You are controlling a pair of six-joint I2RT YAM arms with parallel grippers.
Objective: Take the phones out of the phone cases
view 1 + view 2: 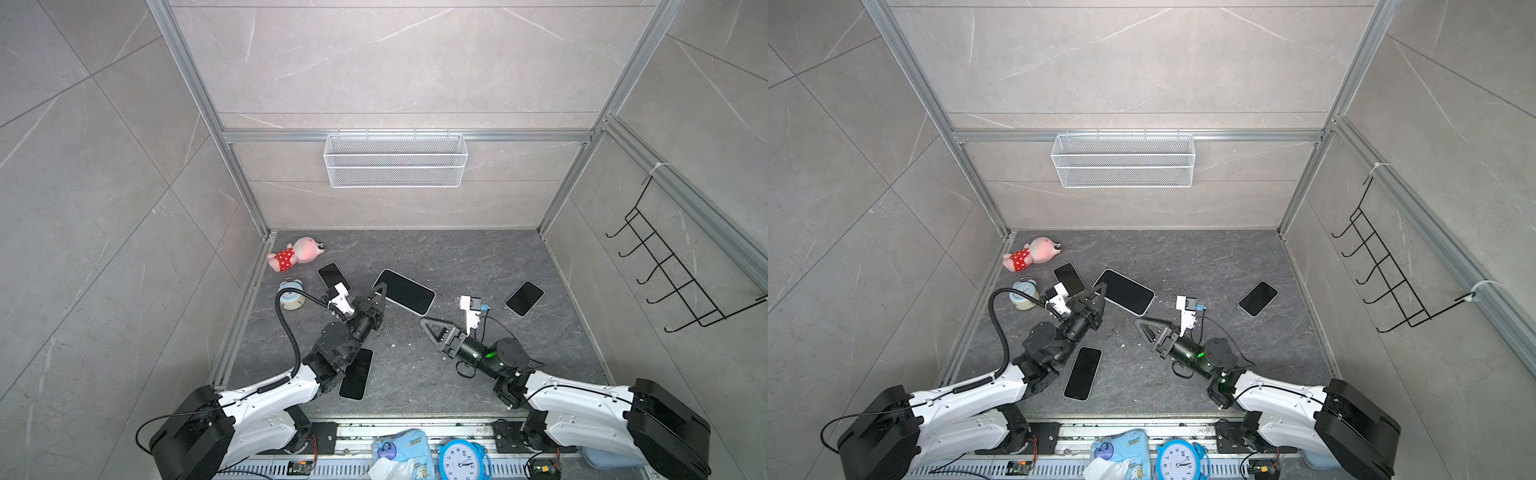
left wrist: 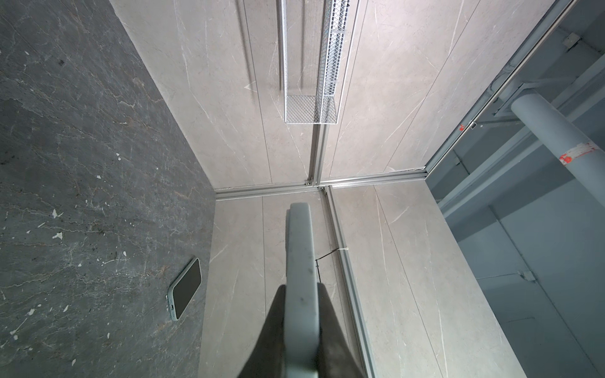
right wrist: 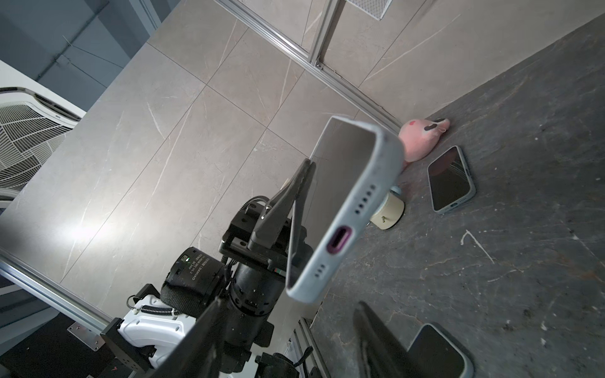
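- My left arm [image 1: 270,390] and right arm [image 1: 582,401]: white shells, small dark screws, black joints and housings.
- Ribbed black hose [image 1: 288,328] on my left.
- My right gripper [image 1: 424,322]: black triangular fingers [image 3: 376,340], green light [image 1: 490,355] behind.

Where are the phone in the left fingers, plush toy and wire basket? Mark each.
held phone [image 1: 405,291]: in a top view, middle of its screen
plush toy [image 1: 308,249]: in a top view, pink head
wire basket [image 1: 395,154]: in a top view, front rim

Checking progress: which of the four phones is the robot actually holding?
The large cased phone mid-table: the left gripper pinches its end, holding it up; the other three lie flat on the table.
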